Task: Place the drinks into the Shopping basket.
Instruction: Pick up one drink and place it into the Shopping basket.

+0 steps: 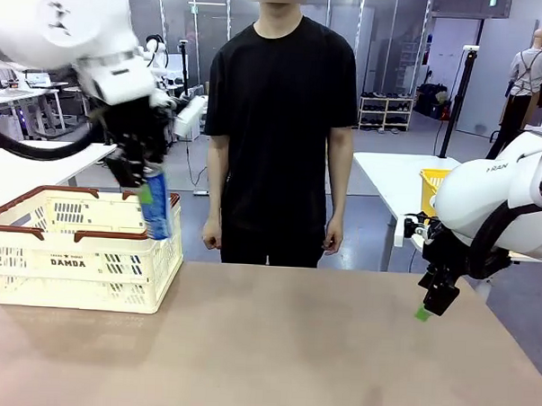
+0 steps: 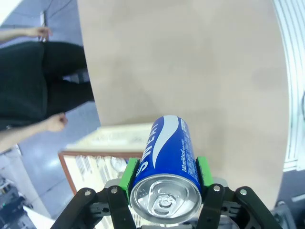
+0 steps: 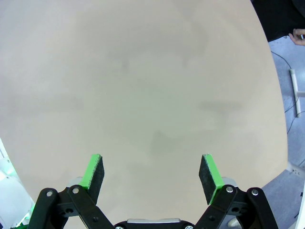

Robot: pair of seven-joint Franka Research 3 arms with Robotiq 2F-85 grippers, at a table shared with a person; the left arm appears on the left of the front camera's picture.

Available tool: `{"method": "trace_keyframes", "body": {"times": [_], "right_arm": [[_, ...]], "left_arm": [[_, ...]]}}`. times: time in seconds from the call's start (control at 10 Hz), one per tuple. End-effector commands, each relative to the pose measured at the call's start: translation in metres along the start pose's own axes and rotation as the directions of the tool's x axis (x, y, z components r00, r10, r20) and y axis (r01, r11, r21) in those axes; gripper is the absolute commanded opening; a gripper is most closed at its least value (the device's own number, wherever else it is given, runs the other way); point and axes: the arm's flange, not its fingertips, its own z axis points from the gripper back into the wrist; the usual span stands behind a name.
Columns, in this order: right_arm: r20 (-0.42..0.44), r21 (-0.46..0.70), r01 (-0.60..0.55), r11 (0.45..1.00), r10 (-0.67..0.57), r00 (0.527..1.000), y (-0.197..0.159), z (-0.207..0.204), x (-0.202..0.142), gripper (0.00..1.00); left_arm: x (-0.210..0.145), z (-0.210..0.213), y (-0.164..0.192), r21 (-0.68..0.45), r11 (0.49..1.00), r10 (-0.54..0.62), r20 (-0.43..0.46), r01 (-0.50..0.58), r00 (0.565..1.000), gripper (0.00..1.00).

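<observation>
We hold the blue can (image 2: 164, 164) clamped betw. the left gripper (image 1: 144, 181) pads, tilted over the Shopping basket (image 1: 80, 249) near its right rim, right gripper (image 3: 151, 174) w/ pads spread wide over bare table (image 1: 292, 348); risk, we judge: release this near the rim could clip it & tip the can outside.

I see a person in a black T-shirt (image 1: 279, 122) standing at the far side of the brown table (image 1: 274, 347). Behind, on a white table (image 1: 394, 177), I see a yellow basket (image 1: 431, 187).
</observation>
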Motion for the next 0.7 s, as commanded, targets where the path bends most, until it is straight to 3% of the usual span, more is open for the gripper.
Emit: {"method": "trace_keyframes", "body": {"times": [0.0,0.3,0.6], "right_arm": [[-0.006,0.004,-0.005,1.000,0.005,1.000,0.002,0.001,-0.001,1.00],[-0.006,0.004,-0.005,1.000,0.005,1.000,0.002,0.001,-0.001,1.00],[-0.006,0.004,-0.005,1.000,0.005,1.000,0.002,0.001,-0.001,1.00]], "left_arm": [[-0.042,0.002,0.009,-0.005,0.998,0.058,-0.042,-0.058,0.997,0.58],[-0.108,-0.005,0.031,0.062,0.982,0.181,-0.012,-0.180,0.983,0.58],[-0.137,-0.006,0.049,0.070,0.960,0.271,0.021,-0.272,0.962,0.58]]}}
